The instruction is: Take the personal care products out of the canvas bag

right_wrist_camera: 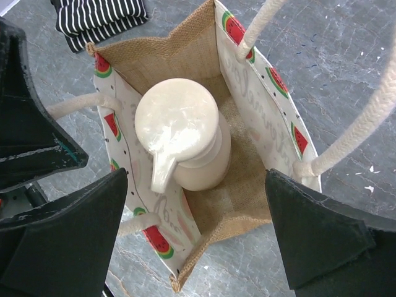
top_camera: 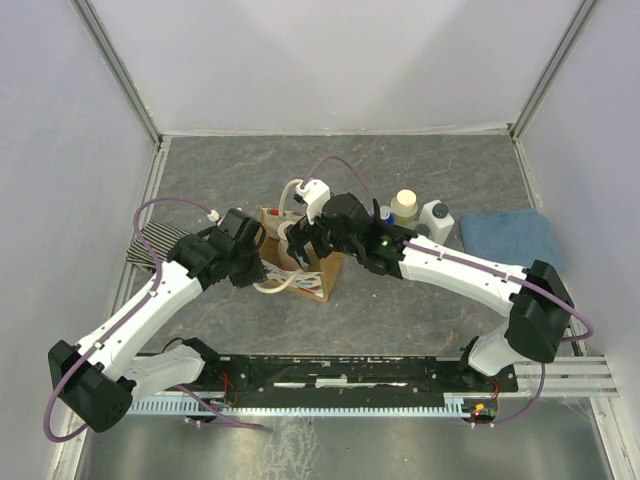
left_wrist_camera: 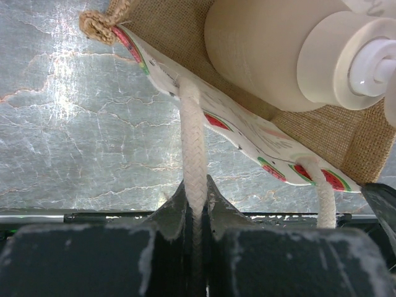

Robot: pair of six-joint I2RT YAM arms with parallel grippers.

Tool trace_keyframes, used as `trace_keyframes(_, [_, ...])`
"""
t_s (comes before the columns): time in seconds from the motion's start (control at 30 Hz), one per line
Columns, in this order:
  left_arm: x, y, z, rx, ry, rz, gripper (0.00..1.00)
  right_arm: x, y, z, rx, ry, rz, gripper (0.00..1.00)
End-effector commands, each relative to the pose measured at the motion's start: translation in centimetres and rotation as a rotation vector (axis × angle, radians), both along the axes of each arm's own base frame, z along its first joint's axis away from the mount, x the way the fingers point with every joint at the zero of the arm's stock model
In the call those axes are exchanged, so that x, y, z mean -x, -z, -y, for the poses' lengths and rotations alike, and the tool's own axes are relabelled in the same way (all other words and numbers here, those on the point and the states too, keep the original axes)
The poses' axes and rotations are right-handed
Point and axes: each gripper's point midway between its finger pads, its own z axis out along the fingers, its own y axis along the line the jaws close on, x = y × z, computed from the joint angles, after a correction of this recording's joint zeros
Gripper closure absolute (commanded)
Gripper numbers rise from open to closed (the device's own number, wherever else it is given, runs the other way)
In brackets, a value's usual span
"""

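The canvas bag (top_camera: 305, 275) stands open at mid-table, burlap with white watermelon-print panels. The tan pump bottle (right_wrist_camera: 179, 133) stands upright inside it and also shows in the left wrist view (left_wrist_camera: 278, 49). My left gripper (left_wrist_camera: 196, 201) is shut on the bag's cream rope handle (left_wrist_camera: 192, 136) at the bag's left side (top_camera: 262, 268). My right gripper (right_wrist_camera: 195, 229) is open directly above the bag's mouth (top_camera: 312, 238), its fingers (right_wrist_camera: 68, 229) spread wider than the bottle. A pale bottle with cream cap (top_camera: 405, 207), a blue-capped bottle (top_camera: 385, 213) and a white bottle with black cap (top_camera: 437, 222) stand on the table right of the bag.
A folded blue cloth (top_camera: 515, 238) lies at the right. A black-and-white striped cloth (top_camera: 155, 245) lies at the left and shows in the right wrist view (right_wrist_camera: 99, 18). The grey table is walled on three sides.
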Motion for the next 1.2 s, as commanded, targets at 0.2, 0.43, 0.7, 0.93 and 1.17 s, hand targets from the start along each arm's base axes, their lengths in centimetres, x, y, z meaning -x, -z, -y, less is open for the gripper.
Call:
trace_keyframes(0.2, [-0.4,-0.2,0.0,0.005,-0.014,0.018,0.94,-2.3,0.5,-3.9,-0.011,-0.012,0.008,0.0])
trace_keyframes(0.43, [-0.3,-0.2,-0.2,-0.003,-0.014,0.016,0.94,-4.1,3.9,-5.0,0.102,0.063,0.009,0.04])
trace_keyframes(0.7, [-0.2,-0.2,-0.5,-0.019,-0.015,0.013,0.94,-4.2,7.4,-3.9,0.2,0.137,-0.026,0.24])
trace_keyframes(0.93, [-0.4,-0.3,-0.2,-0.012,-0.006,0.012,0.94,-4.0,7.3,-2.7,0.252,0.163,-0.006,0.55])
trace_keyframes(1.17, [-0.5,-0.3,0.0,-0.007,-0.006,0.013,0.94,-4.9,1.8,-2.8,0.197,0.181,0.074,0.74])
